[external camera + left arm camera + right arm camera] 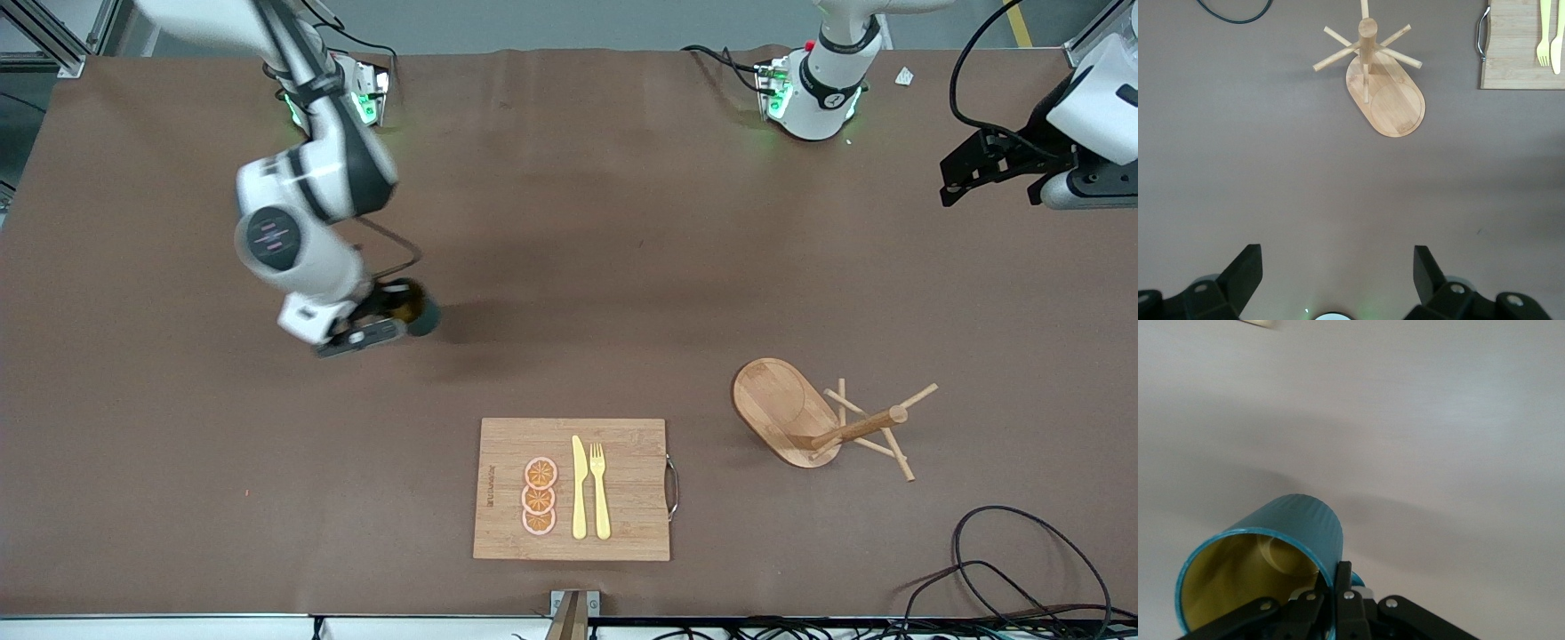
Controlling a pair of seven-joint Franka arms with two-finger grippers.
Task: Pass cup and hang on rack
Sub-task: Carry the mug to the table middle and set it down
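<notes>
The teal-green cup (425,316) is tilted in my right gripper (391,313), toward the right arm's end of the table. In the right wrist view one finger sits inside the cup (1291,533) and one outside, so my right gripper (1336,572) is shut on its wall beside the handle. The golden inside faces the wrist camera. The wooden rack (858,428) stands on its oval base toward the left arm's end, its pegs bare. My left gripper (973,173) waits high over the table edge at that end. It is open and empty (1338,263), with the rack (1368,47) in its view.
A bamboo cutting board (636,480) lies near the front edge, carrying a yellow knife (579,489), a fork (599,493) and orange slices (539,496). Black cables (1022,569) loop at the front corner by the left arm's end.
</notes>
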